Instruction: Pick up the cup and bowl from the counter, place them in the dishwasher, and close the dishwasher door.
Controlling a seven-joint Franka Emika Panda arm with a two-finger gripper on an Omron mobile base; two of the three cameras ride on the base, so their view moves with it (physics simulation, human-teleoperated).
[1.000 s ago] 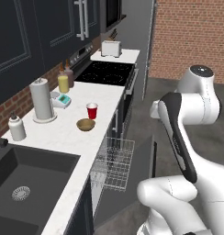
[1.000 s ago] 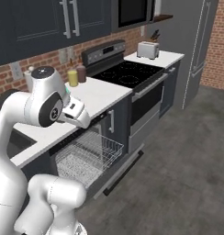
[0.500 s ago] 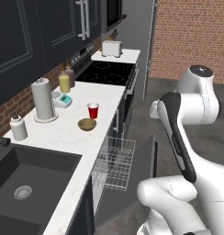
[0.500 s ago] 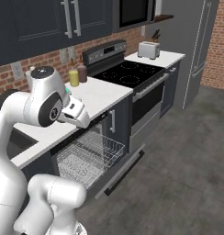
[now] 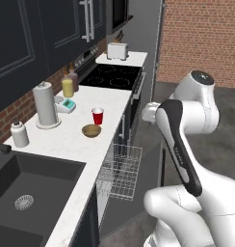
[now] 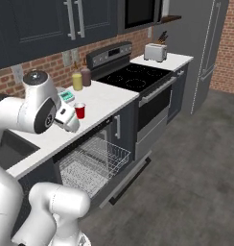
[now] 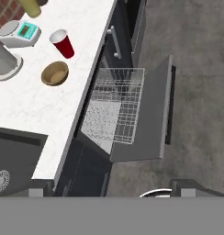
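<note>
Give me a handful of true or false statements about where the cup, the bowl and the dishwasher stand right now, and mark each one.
1. The red cup stands upright on the counter. True.
2. The bowl already lies in the rack. False: it sits on the counter beside the cup.
3. The dishwasher door is folded down, rack pulled out over it. True.
4. The cup is stacked inside the bowl. False: they stand apart.
5. A toaster sits past the stove. True.
</note>
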